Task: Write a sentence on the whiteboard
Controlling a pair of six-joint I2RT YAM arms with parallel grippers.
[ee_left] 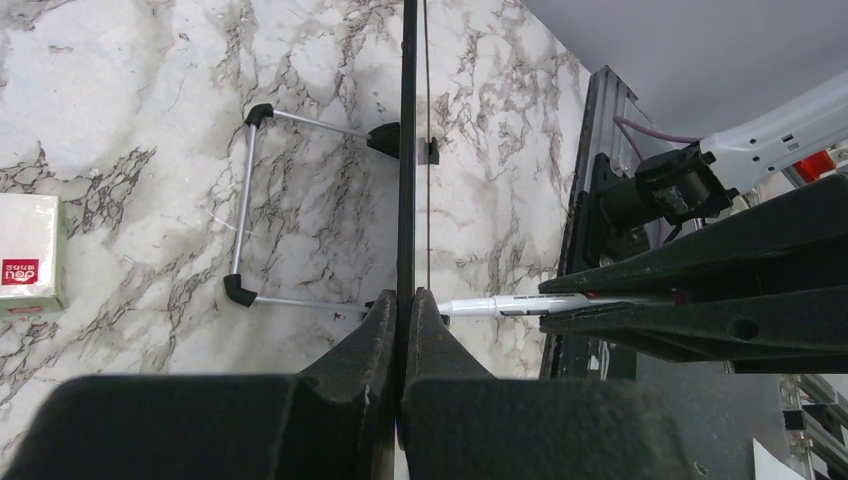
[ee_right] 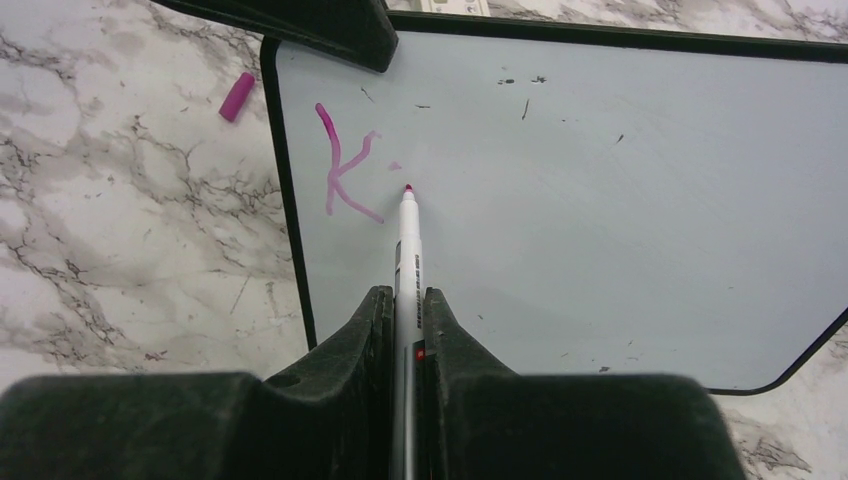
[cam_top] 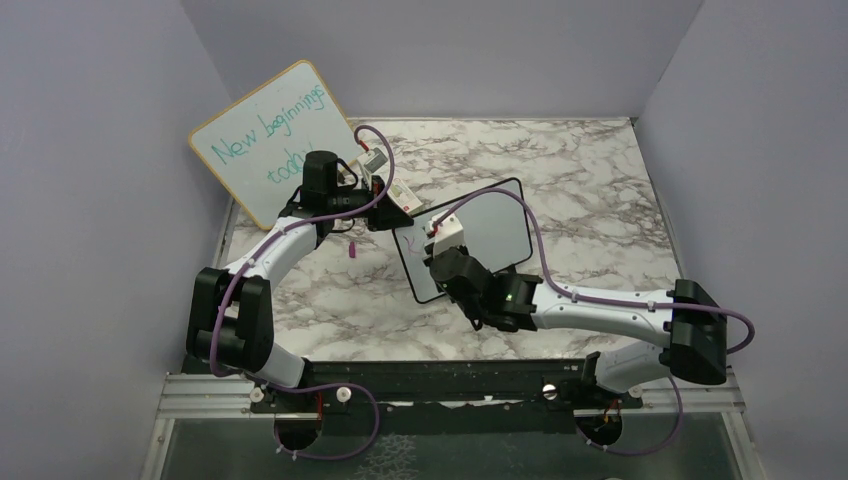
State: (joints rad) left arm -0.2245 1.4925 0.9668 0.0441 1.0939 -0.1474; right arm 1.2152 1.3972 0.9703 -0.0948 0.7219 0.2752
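The whiteboard stands near the middle of the table, propped on a wire stand with its face turned toward the right arm. The sentence is barely begun: a pink "K" and a small dot beside it sit in the board's upper left corner, and the rest is bare apart from a few dark specks.

The marker has its pink tip just right of the K. I cannot tell whether the tip touches the surface or only comes close. The right end effector pinches the marker's barrel, with the pen running straight out ahead of it, probably so the wrist can steer the tip as a hand would.

The left end effector is clamped on the board's edge at the corner above the K, most likely to brace the light board against the pen's push. The marker's cap lies on the table just beside the board's left edge, out of the writing path. Behind the left arm, a larger wood-framed board with teal writing leans on the wall.
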